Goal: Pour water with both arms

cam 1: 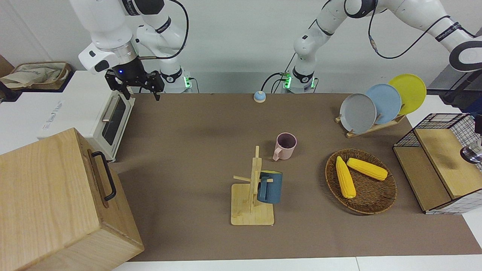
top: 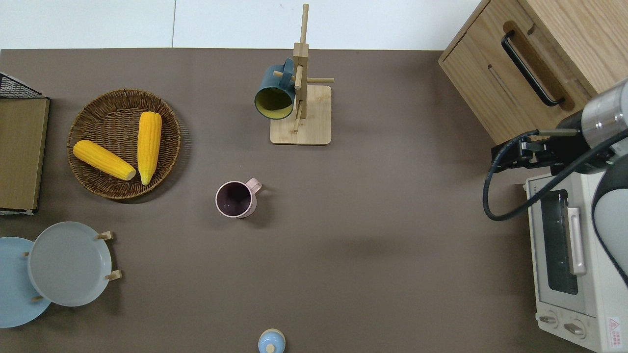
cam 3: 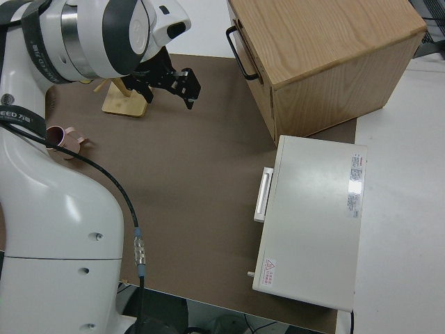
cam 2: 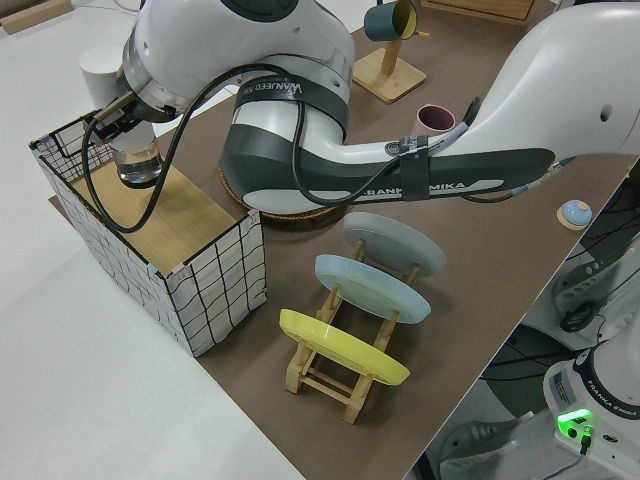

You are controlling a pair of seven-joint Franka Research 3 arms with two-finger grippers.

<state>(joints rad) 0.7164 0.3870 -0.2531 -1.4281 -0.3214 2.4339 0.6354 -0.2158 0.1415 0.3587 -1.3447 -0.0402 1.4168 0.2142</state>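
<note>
Right hand [cam 1: 138,91] hangs wide open and empty over the bench [top: 373,255], just beside the oven [top: 564,255] corner. Left hand [cam 2: 128,155] is over the wire shelf [cam 2: 190,250]; it holds a clear glass. In the overhead view the pink mug [top: 236,198] stands mid-bench, with the blue mug [top: 274,93] on its rack [top: 314,117] at 1 o'clock and the corn basket [top: 72,147] at 10 o'clock.

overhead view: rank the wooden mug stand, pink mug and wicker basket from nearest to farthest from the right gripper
1. Wooden mug stand, farther from the robots, mid-table.
2. Pink mug, mid-table.
3. Wicker basket, toward the left arm's end.

Right gripper is by the white oven.
</note>
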